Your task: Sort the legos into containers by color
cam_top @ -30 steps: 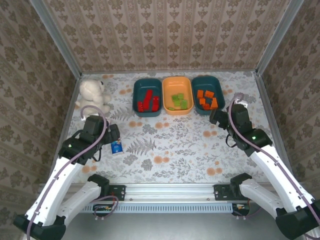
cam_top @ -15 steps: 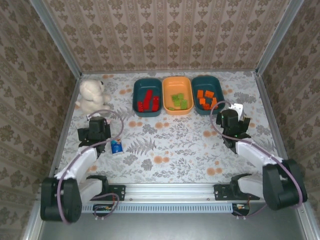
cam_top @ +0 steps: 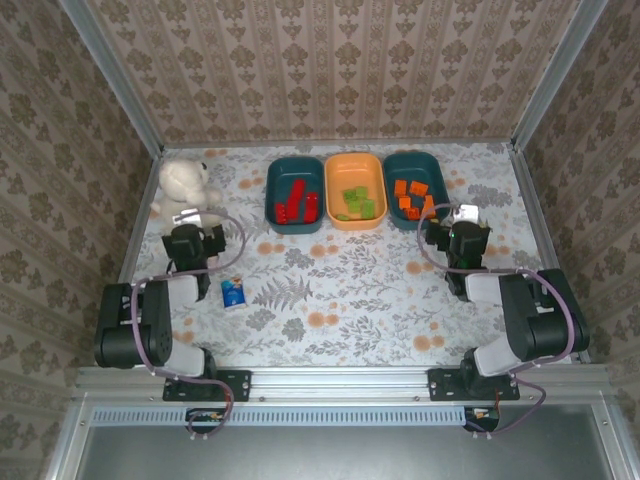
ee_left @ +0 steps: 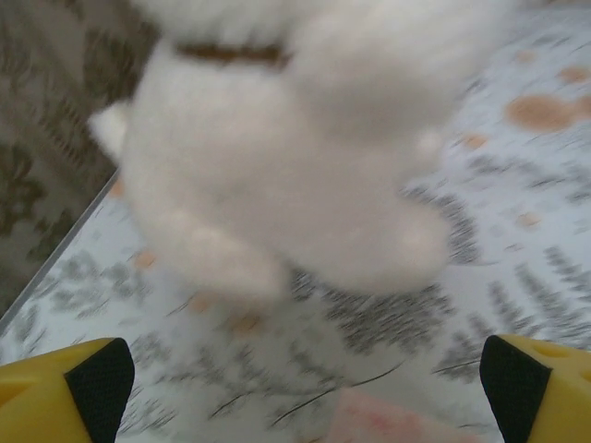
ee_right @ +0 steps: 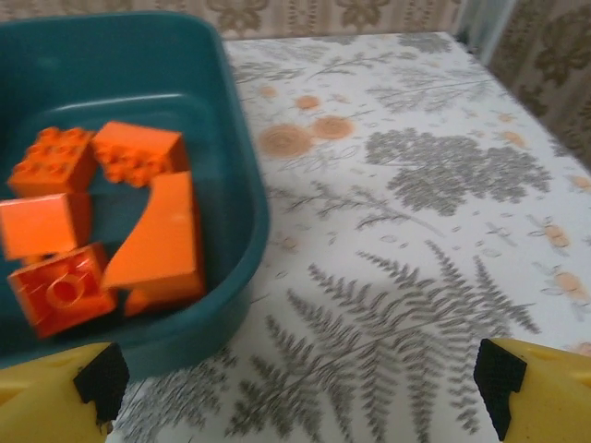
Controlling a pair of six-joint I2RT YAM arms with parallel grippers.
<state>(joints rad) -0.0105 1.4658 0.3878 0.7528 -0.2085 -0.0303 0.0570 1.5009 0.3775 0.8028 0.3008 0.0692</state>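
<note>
Three containers stand in a row at the back. The left teal tub (cam_top: 272, 195) holds red legos (cam_top: 296, 204), the orange tub (cam_top: 331, 190) holds green legos (cam_top: 357, 202), and the right teal tub (cam_top: 443, 180) (ee_right: 240, 212) holds orange legos (cam_top: 414, 197) (ee_right: 102, 221). My left gripper (cam_top: 190, 222) (ee_left: 305, 388) sits low at the left, open and empty, facing the white teddy bear. My right gripper (cam_top: 462, 222) (ee_right: 300, 378) is open and empty, low over the table just right of the right teal tub's near corner.
The white teddy bear (cam_top: 184, 186) (ee_left: 295, 157) sits at the back left, close in front of my left fingers (ee_left: 97, 378). A small blue-and-white carton (cam_top: 233, 292) lies on the floral table right of the left arm. Patterned walls close in three sides.
Both arms have lowered their grippers toward the table. The left gripper has come close to the bear and the right gripper beside the right teal tub. Both stay open.
</note>
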